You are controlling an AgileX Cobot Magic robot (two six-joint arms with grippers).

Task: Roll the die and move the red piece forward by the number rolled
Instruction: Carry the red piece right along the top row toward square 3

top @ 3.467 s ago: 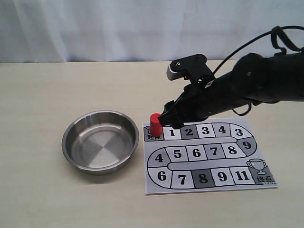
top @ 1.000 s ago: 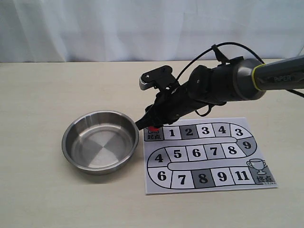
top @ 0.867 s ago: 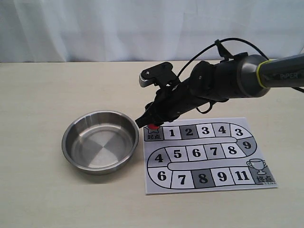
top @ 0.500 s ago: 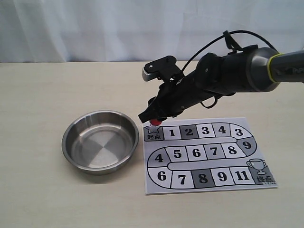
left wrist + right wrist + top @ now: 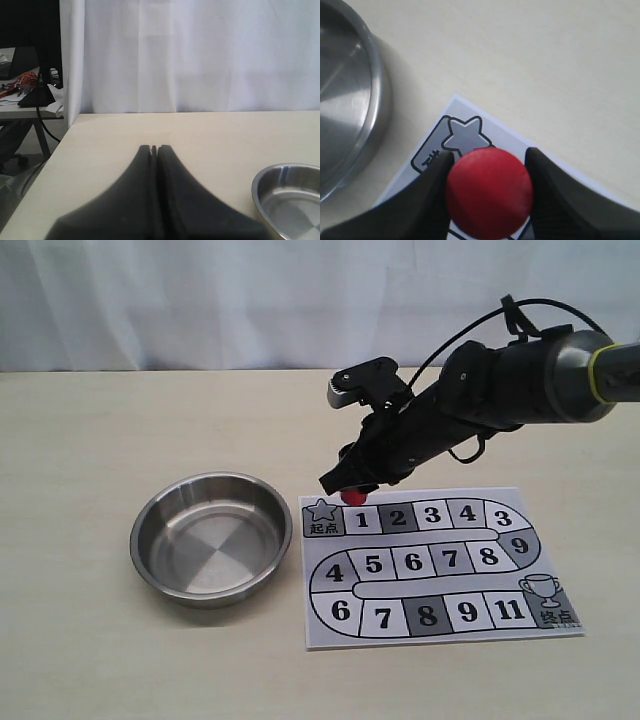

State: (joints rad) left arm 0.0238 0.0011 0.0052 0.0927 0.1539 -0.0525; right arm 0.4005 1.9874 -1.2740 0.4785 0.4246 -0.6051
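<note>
Board (image 5: 440, 565) lies at the lower right of the exterior view, with the bowl (image 5: 212, 538) beside it at lower left. At centre, the right gripper (image 5: 348, 488) pinches the red piece (image 5: 352, 497) at the board's top edge, between the star square and 1. The left gripper (image 5: 154, 148) is pressed together on nothing. A white curtain (image 5: 250, 300) spans the top.

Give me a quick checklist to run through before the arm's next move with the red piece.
1. Red cylinder piece gripped between the right gripper fingers: ok.
2. Die number readable: not ok; no die shows in any view.
3. Target square on the printed paper board: cannot tell.
4. Round steel bowl apart from the board: ok.
5. Left gripper shut, absent from the exterior view: ok.
</note>
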